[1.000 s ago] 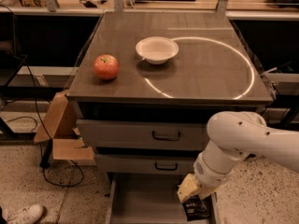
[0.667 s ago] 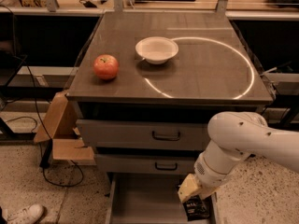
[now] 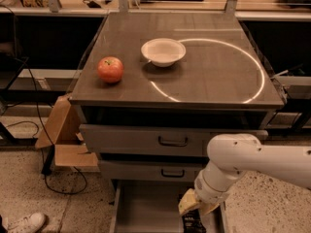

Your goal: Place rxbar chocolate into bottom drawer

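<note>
The rxbar chocolate (image 3: 193, 223), a small black-wrapped bar, hangs at the bottom edge of the camera view. My gripper (image 3: 195, 207) is shut on its top end, with pale yellowish fingers (image 3: 186, 203) on either side. Bar and gripper are low inside the right part of the bottom drawer (image 3: 146, 208), which is pulled out and shows a plain grey floor. My white arm (image 3: 238, 159) reaches down to it from the right, in front of the two upper drawers.
On the cabinet top are a red apple (image 3: 110, 69) at the left and a white bowl (image 3: 163, 51) near the middle. The middle drawer (image 3: 146, 171) and top drawer (image 3: 146, 141) are closed. A cardboard box (image 3: 63, 140) and cables lie on the floor at the left.
The arm and gripper have sunk a little lower and slightly left, carrying the bar deeper into the open drawer. Nothing on the cabinet top has moved.
</note>
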Motion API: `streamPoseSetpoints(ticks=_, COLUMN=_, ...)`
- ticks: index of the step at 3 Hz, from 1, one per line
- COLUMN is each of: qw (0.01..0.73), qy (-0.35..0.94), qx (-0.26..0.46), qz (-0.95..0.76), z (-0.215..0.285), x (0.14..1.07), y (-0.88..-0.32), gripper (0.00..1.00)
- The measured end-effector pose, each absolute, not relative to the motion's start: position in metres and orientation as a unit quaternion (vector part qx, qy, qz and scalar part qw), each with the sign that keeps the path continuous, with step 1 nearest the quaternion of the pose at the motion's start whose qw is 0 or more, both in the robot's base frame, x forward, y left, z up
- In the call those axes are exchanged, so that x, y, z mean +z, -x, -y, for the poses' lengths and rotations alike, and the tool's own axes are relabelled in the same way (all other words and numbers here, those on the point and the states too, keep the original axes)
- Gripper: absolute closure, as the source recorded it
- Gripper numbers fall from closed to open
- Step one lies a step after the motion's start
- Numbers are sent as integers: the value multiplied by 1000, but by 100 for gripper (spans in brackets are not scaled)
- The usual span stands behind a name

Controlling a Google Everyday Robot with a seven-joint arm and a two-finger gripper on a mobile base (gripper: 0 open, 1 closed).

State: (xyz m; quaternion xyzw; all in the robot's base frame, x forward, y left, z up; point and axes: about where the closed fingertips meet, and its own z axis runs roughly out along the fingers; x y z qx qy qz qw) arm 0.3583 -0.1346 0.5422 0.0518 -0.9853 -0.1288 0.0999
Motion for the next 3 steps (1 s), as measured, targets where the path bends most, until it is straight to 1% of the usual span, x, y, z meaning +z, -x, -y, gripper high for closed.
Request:
streamPoseSetpoints(ticks=1, qw=95, qy=-24, qx=-137, qz=986, z=129, x=517, y=-363, gripper=100)
streamPoseSetpoints(ticks=2, qw=97, qy=-24, qx=-137, qz=986, z=129, x=516, y=-362, gripper=100)
streamPoseSetpoints(ticks=3, qw=100, qy=-8, qx=-139, qz=985, z=121, x=494, y=-363, gripper=100)
